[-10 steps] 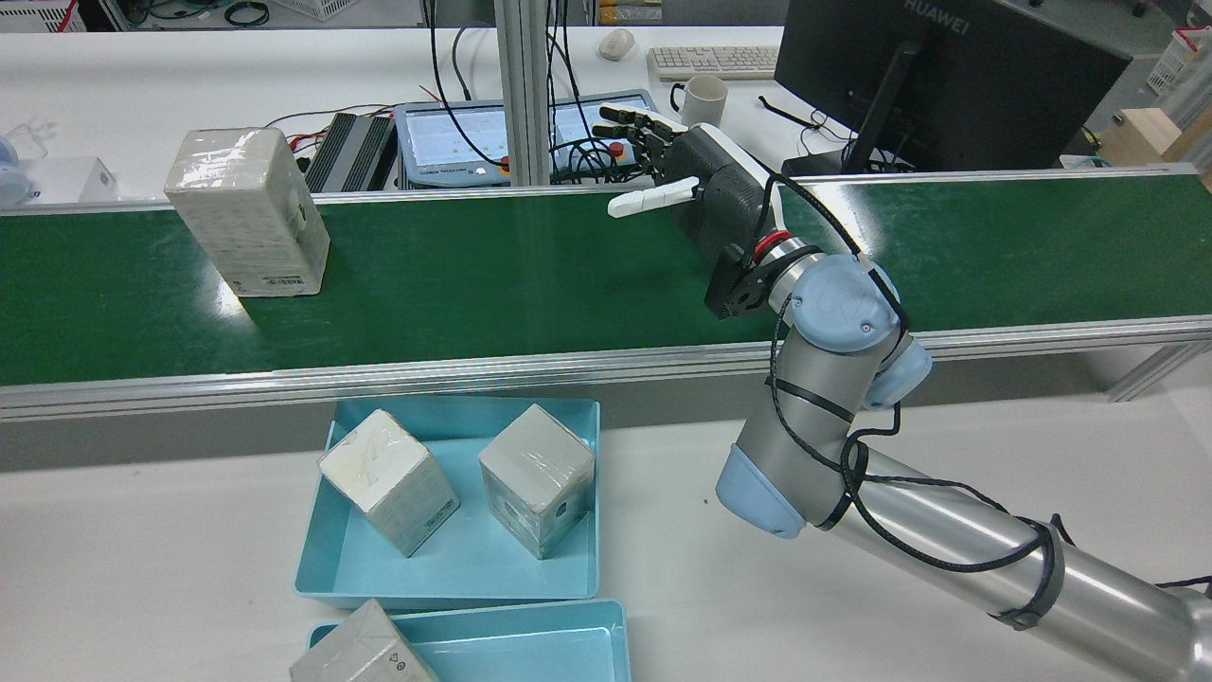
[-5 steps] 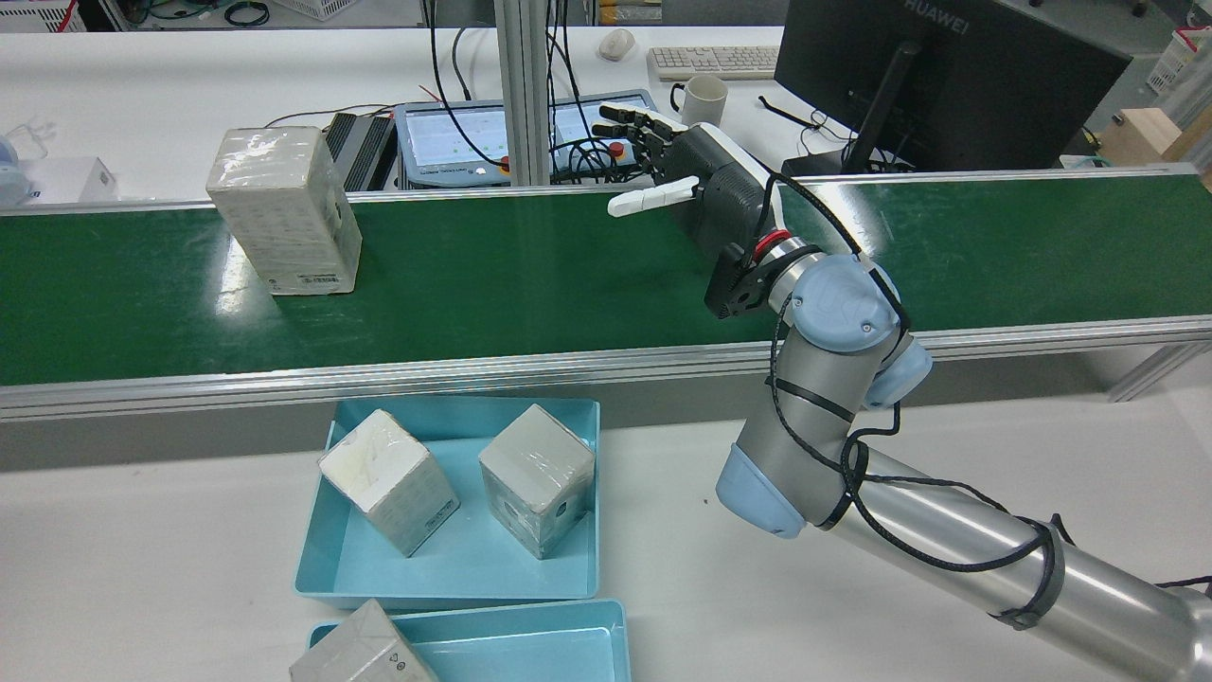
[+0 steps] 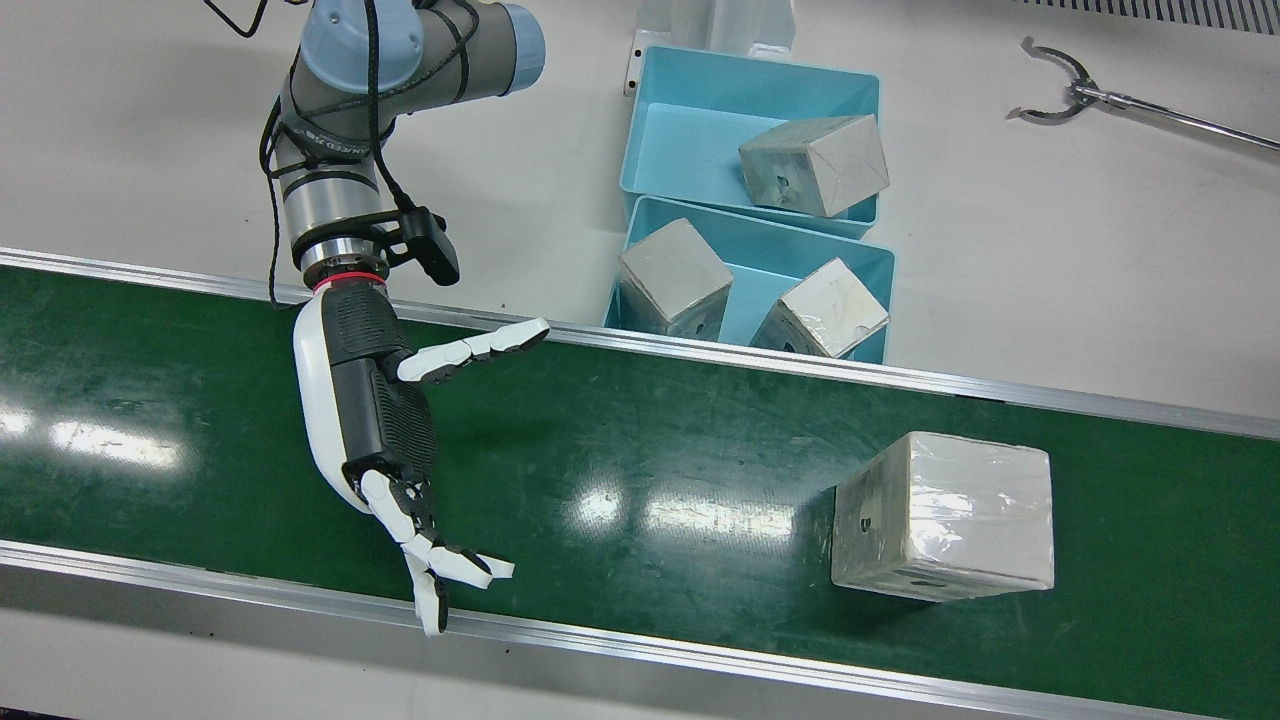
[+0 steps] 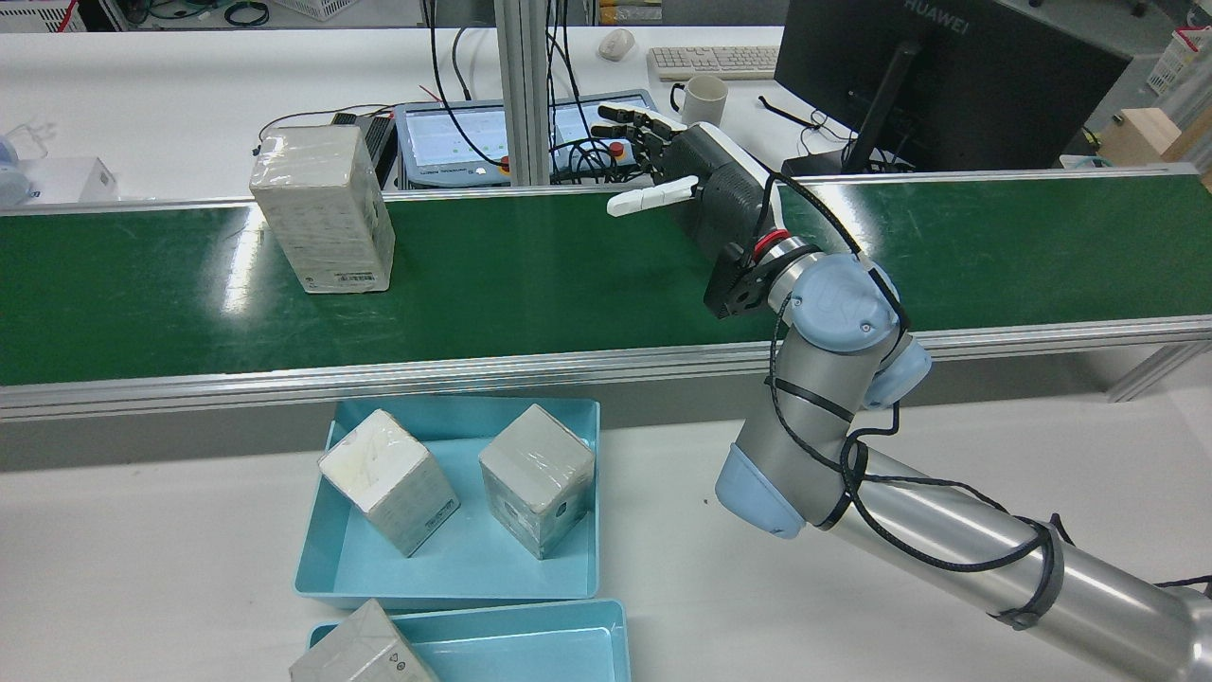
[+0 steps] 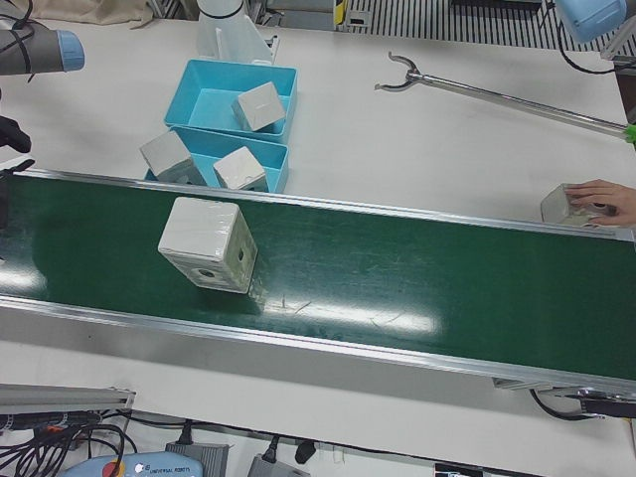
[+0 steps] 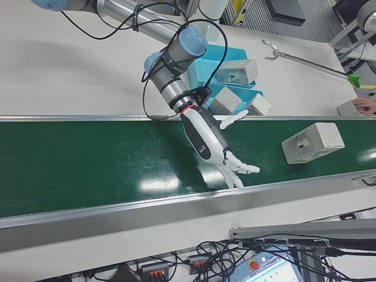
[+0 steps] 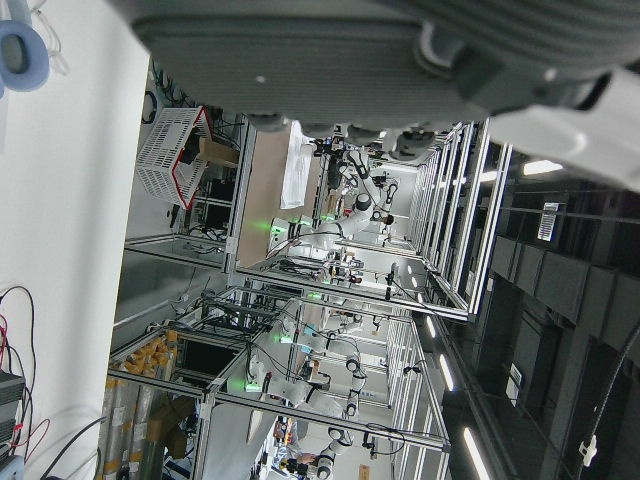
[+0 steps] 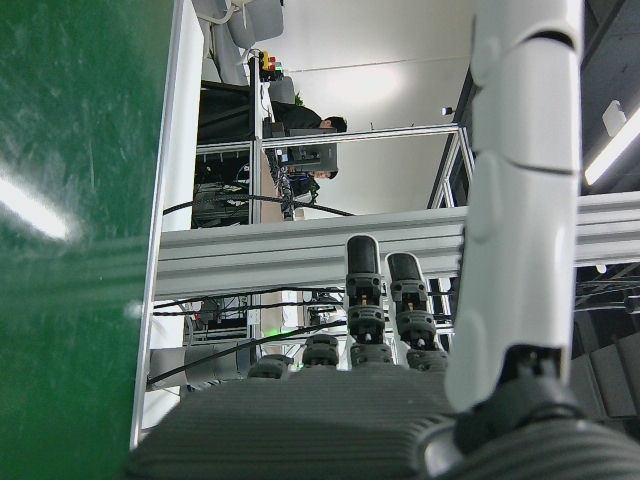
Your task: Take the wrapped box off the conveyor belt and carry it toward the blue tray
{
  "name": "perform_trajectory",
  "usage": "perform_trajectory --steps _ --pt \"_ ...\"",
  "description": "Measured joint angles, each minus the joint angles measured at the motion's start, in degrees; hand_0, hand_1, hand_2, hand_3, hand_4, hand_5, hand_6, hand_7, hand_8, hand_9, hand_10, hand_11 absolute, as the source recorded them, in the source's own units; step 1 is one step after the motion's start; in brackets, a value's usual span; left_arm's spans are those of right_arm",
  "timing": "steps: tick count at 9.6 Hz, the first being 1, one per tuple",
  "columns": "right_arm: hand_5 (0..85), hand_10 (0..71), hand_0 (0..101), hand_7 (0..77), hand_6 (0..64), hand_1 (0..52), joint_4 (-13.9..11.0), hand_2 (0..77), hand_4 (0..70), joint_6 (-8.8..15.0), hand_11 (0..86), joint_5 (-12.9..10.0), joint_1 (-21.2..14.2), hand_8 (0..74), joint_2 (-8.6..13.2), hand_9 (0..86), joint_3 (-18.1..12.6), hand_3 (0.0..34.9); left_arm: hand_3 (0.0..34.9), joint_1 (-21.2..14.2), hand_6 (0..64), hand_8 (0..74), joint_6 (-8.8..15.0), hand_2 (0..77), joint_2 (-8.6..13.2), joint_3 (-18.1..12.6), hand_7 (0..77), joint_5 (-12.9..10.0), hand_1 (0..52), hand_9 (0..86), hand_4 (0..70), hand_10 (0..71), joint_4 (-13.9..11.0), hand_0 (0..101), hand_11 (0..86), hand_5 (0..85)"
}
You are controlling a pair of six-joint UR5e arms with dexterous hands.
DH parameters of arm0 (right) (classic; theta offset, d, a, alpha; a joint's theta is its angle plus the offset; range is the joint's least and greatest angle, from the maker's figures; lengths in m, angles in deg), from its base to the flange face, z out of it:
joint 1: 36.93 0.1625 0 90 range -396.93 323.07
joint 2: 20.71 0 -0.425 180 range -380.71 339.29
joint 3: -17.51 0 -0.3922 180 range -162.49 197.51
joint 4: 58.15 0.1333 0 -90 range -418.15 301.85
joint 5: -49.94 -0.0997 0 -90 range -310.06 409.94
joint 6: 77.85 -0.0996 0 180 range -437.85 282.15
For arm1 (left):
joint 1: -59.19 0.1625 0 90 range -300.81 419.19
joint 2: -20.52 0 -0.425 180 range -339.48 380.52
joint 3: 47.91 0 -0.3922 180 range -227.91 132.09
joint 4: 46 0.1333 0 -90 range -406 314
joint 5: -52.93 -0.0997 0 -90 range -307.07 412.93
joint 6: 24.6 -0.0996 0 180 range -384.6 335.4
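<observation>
The wrapped box stands alone on the green conveyor belt, left of my right hand in the rear view. It also shows in the front view, the left-front view and the right-front view. My right hand hovers over the belt, open and empty, fingers spread, well apart from the box; it also shows in the front view. The blue tray sits on the table just before the belt and holds two wrapped boxes. Of my left hand, only the palm underside shows.
A second blue tray with one box lies nearer the robot. A monitor, tablet and mug stand beyond the belt. A grabber tool lies on the table. A person's hand rests on a small box.
The wrapped box has travelled along the belt to the right in the rear view, closer to my right hand. The right arm and hand have not moved.
</observation>
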Motion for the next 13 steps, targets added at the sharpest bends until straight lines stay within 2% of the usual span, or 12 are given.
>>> perform_trajectory --steps 13 --pt "18.5 0.0 48 25.1 9.3 13.1 0.0 6.0 14.7 0.0 1.1 -0.1 0.0 3.3 0.2 4.4 0.1 0.1 0.0 0.0 0.5 1.1 0.0 0.5 0.0 0.0 0.5 0.0 0.0 0.5 0.0 0.5 0.0 0 0.5 1.1"
